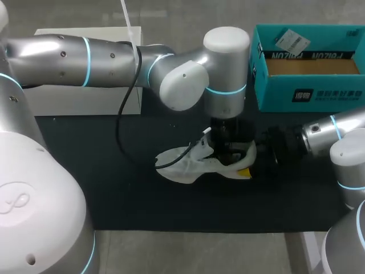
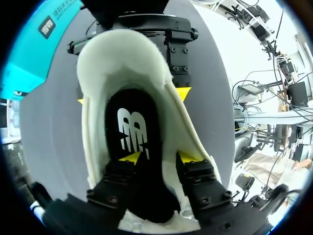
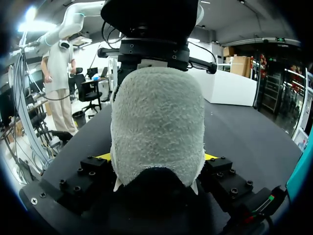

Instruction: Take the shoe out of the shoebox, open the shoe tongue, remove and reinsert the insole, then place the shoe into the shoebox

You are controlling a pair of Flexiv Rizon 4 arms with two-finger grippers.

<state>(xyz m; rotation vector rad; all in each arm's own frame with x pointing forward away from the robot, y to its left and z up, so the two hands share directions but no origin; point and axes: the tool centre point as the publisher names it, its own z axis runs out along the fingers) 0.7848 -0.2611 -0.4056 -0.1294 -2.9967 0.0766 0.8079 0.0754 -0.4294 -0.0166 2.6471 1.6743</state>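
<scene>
White and fleecy at the heel, the shoe point(image 1: 188, 165) lies on the black-covered bench point(image 1: 80, 182). It is out of the teal shoebox point(image 1: 311, 94), which stands open at the far right, apart from it. The shoe's black insole point(image 2: 131, 129) sits inside, visible through the wide collar. The right tool point(image 3: 156, 157) comes in level from the right and is clamped on the heel, with a yellow tip pressed against either side. The left tool point(image 2: 160, 157) hangs straight down over the collar with its fingers apart. One tip rests on the insole inside and the other sits by the inner side wall. A white box point(image 1: 85, 97) stands at the bench's far left.
</scene>
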